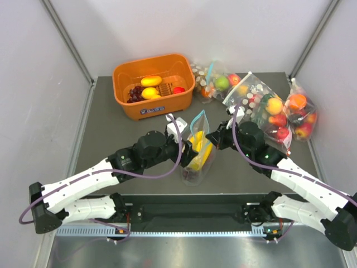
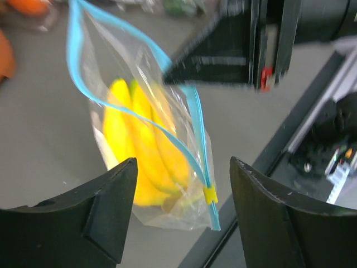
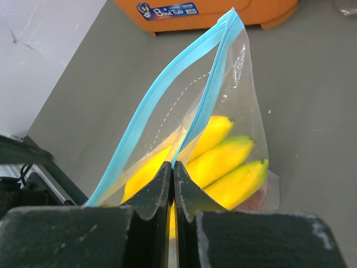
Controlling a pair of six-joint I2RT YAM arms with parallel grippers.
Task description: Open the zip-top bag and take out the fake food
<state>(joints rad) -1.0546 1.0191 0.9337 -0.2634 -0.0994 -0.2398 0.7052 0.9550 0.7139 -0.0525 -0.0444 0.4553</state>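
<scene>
Your right gripper [image 3: 172, 167] is pinched shut on one blue lip of the zip-top bag [image 1: 199, 148], upright on the table [image 1: 111, 134] with bananas [image 3: 223, 162] inside. Your left gripper [image 2: 183, 164] gapes wide, holding nothing. Pulling one-handed could drag or topple the bag, or the thin lip may slip free.

One piece of writing can be read: a blue label [image 3: 167, 9] on the near outer wall of the orange tub [image 3: 268, 14], which stands at the far left of the table [image 3: 312, 111]. In the right wrist view its white letters read roughly "Boni Tubo" — the second letter is unsure. A small cartoon figure [image 3: 143, 8] sits at the label's left end. In the top view the same label is only a blue strip — too small to read.
</scene>
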